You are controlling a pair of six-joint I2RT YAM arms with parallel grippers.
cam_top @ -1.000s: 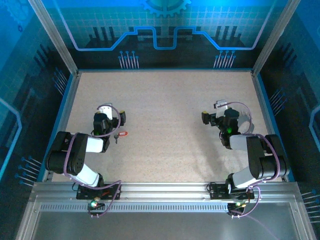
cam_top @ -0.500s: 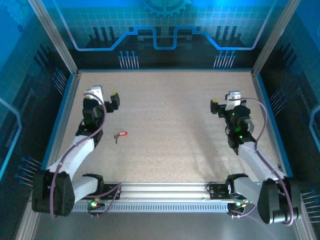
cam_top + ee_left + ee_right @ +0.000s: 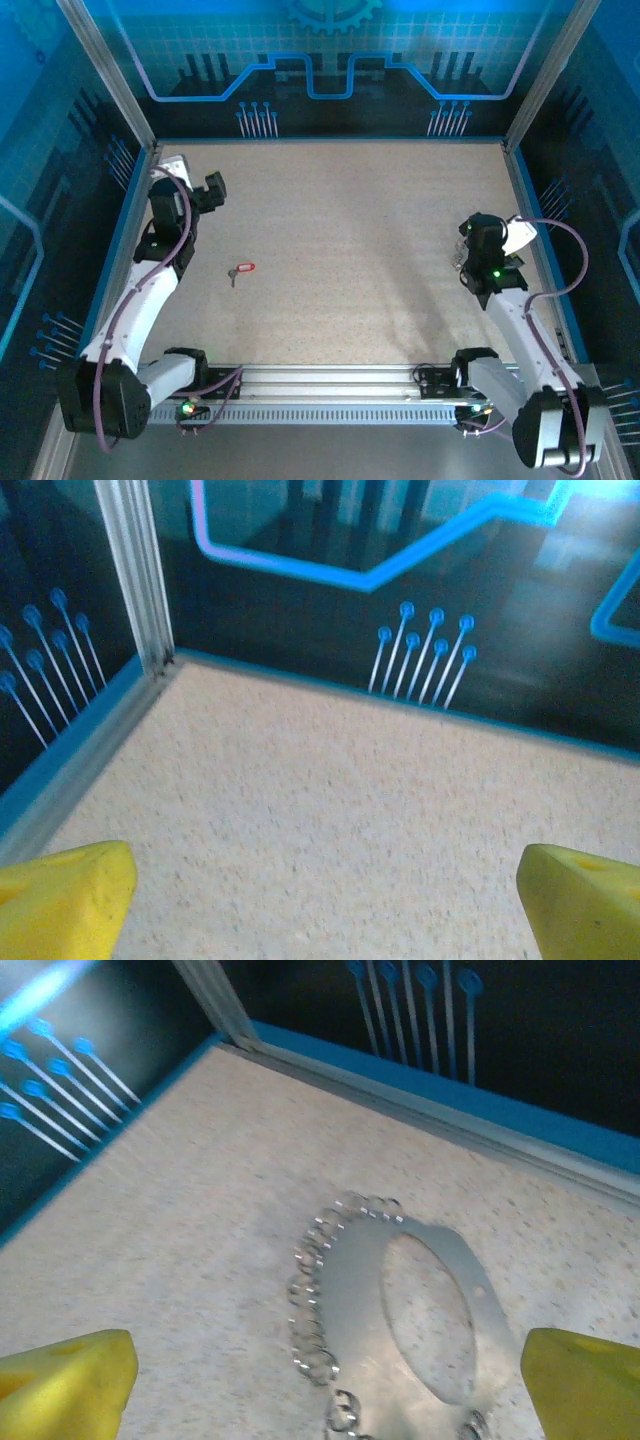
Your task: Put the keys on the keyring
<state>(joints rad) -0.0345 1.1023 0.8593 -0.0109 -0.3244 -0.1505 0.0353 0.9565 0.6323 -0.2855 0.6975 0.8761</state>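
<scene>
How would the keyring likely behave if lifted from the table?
The keyring lies flat and thin on the table, so it is probably hard to get under. Its small edge rings look loose and would likely dangle.

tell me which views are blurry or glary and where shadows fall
Right wrist: motion-smeared, the keyring looks pale and glary, its rim streaked. Left wrist: mildly soft, glare on the back wall at top right. Top external: sharpest, faint arm shadows on the table, red-headed key tiny but clear.
</scene>
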